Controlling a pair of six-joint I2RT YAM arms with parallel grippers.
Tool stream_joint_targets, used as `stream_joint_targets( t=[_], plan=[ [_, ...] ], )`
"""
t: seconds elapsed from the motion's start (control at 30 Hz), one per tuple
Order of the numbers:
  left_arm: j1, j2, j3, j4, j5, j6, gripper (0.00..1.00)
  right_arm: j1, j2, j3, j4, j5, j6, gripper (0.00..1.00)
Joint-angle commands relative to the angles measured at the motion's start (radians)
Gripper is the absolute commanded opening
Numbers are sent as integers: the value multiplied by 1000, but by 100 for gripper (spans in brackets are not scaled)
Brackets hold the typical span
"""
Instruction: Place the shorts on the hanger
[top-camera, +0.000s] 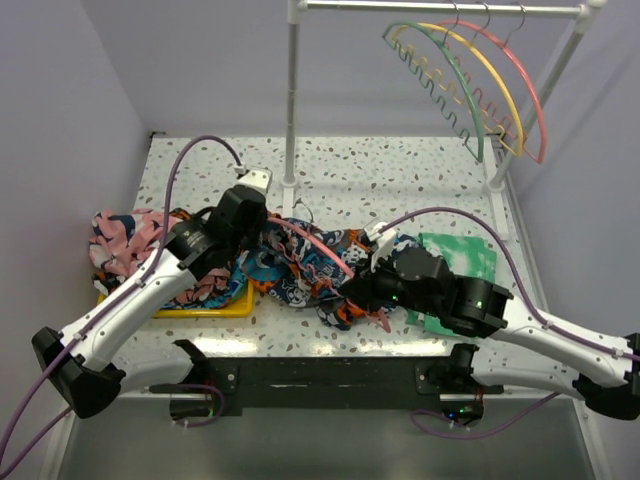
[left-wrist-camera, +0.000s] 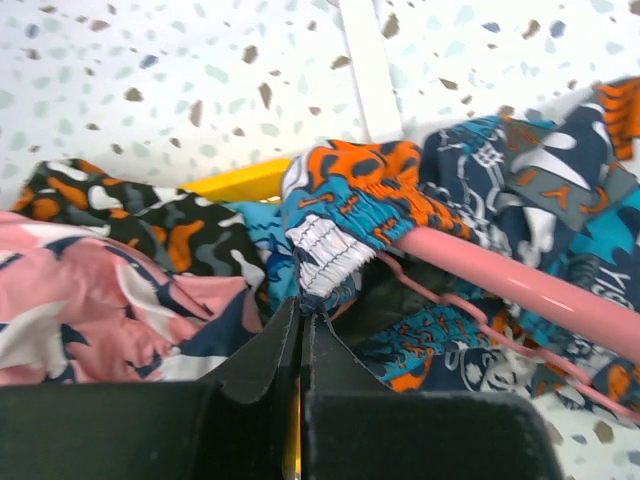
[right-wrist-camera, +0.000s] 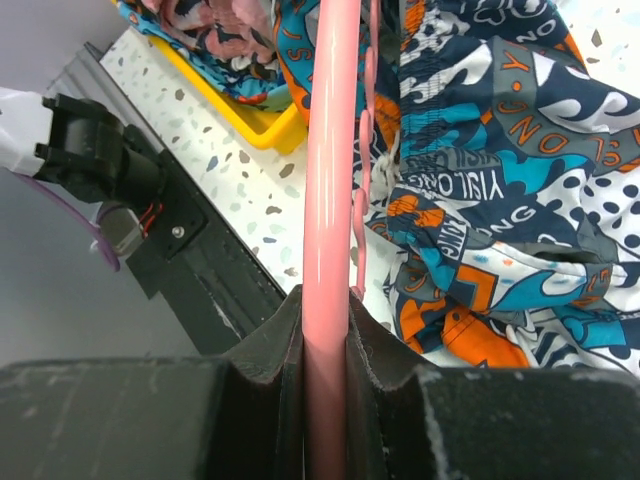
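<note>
The shorts (top-camera: 300, 270), in an orange, teal, navy and white print, lie crumpled at the table's middle. The coral-pink hanger (top-camera: 318, 243) runs through them. My left gripper (top-camera: 262, 232) is at their left end. In the left wrist view it (left-wrist-camera: 302, 318) is shut, pinching the waistband of the shorts (left-wrist-camera: 350, 190) beside the pink hanger bar (left-wrist-camera: 500, 275). My right gripper (top-camera: 355, 290) is at the shorts' near right side. In the right wrist view it (right-wrist-camera: 325, 305) is shut on the hanger bar (right-wrist-camera: 328, 150), with the shorts (right-wrist-camera: 500, 130) draped to the right of it.
A yellow tray (top-camera: 215, 305) holds a pink-and-navy garment (top-camera: 125, 235) at the left. A green-and-white cloth (top-camera: 460, 260) lies at the right. A white rack post (top-camera: 292, 100) stands behind. Green (top-camera: 455, 90), yellow (top-camera: 490, 70) and pink (top-camera: 530, 90) hangers hang on its rail.
</note>
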Motion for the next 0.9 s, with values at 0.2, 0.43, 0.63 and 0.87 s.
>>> stream_joint_targets(
  t=[0.2, 0.43, 0.63, 0.87],
  plan=[
    [-75, -2, 136, 40, 44, 160, 0, 3, -52, -63, 196, -131, -64, 0],
    [-115, -65, 98, 57, 122, 211, 0, 3, -15, -140, 396, -131, -85, 0],
    [-116, -181, -14, 119, 60, 116, 19, 3, 49, -220, 612, -156, -55, 0],
    [-115, -335, -134, 177, 64, 27, 34, 3, 104, -292, 773, -151, -12, 0]
  ],
)
